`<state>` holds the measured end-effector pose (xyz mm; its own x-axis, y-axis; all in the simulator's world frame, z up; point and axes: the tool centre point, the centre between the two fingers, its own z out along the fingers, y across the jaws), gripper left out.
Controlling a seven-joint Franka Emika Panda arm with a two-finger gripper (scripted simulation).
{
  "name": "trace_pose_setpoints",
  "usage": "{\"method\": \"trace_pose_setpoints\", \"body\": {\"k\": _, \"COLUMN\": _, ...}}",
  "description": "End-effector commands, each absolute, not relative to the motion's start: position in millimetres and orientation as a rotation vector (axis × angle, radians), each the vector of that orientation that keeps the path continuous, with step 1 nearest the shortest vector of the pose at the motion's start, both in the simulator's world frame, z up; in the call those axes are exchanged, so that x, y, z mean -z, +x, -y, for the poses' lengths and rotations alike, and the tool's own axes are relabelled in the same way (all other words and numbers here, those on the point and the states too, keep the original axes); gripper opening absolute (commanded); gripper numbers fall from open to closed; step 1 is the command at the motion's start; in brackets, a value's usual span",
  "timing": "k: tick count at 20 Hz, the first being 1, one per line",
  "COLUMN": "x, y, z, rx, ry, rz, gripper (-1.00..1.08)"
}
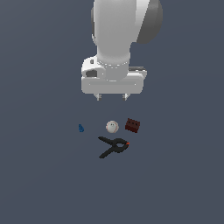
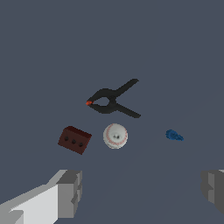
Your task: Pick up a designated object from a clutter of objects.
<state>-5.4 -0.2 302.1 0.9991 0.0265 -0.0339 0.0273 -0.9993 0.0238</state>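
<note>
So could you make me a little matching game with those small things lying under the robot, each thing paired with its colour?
Things:
1. ball
2. brick
3. clamp
4. tiny piece

Colours:
A. blue
B. black with an orange-red tip
C. white
D. dark red-brown

Pairs: 1-C, 2-D, 3-B, 4-A

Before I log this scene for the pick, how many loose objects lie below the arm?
4: a white ball in the middle, a red-brown brick on the exterior view's right, a small blue piece on its left, and a black clamp just beside the ball. None looks hidden.
</note>
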Motion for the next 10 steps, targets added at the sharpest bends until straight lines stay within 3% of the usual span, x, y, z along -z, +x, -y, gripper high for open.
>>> {"method": "trace_pose_setpoints", "body": {"k": 1, "x": -302.1, "y": -5.4, "z": 0.2, "rx": 0.052, "ry": 3.117, "rz": -0.042, "gripper": 1.0}}
{"method": "trace_pose_setpoints", "body": {"k": 10, "x": -294.3, "y": -10.1, "z": 4.6, "rx": 0.101, "ry": 3.114, "rz": -0.075, "gripper": 1.0}}
